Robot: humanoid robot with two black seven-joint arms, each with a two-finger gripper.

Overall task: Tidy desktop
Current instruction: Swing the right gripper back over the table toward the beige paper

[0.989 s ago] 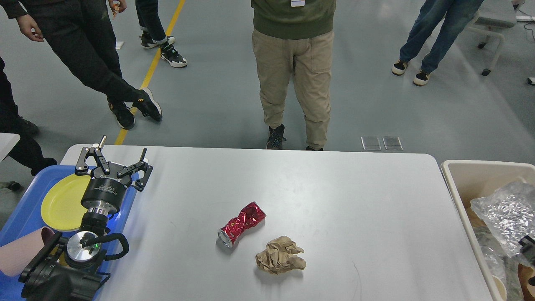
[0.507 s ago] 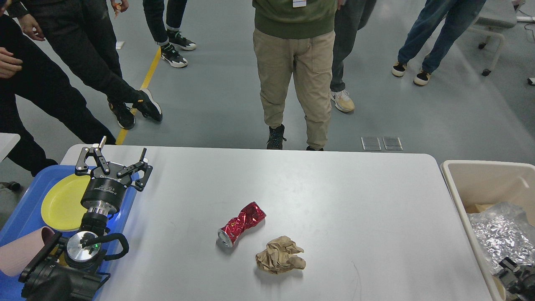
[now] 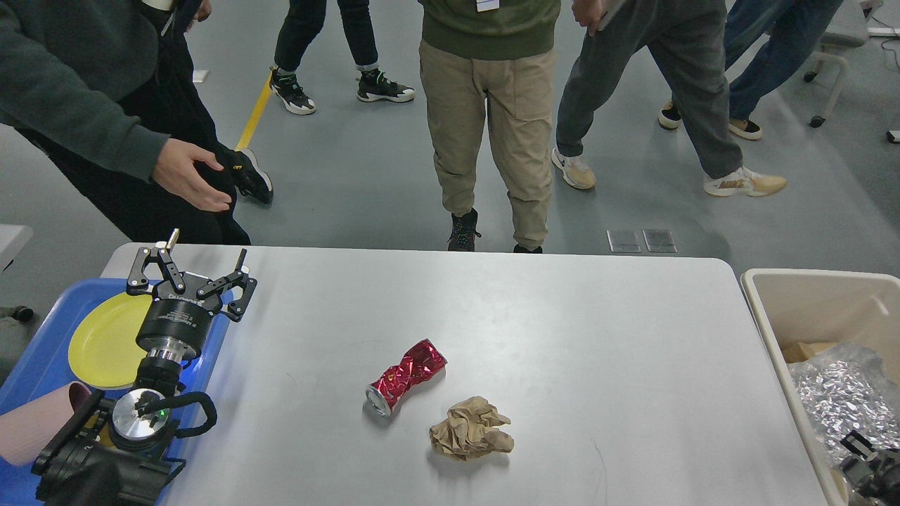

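Nearest, at the tabletop's (image 3: 562,337) near left corner, the black left arm rises over a blue plastic tray (image 3: 31,365) that sits against the left edge. A pale pink paper cup (image 3: 31,425) lies on its side at the tray's near end, and a round yellow plate (image 3: 105,341) rests flat farther along it. The left claw (image 3: 193,270) hangs over the tray's far right corner and the left edge of the tabletop, fingers spread wide and holding nothing.

At the near right, a beige plastic bin (image 3: 801,295) stands just beside the right edge, with crumpled silvery plastic film (image 3: 840,397) inside. Only a dark fragment of the right claw (image 3: 868,460) shows low in the bin, and I cannot tell whether it is spread or closed.

The large white rectangular tabletop fills the middle of the view. Near its near edge, about centre, lies a crumpled brown paper wad (image 3: 470,437). Just beyond it and slightly left, apart from it, a crushed red metal can (image 3: 406,376) lies on its side with its silver end toward the near edge.

Beyond the far edge, several people stand on the grey floor (image 3: 365,161).
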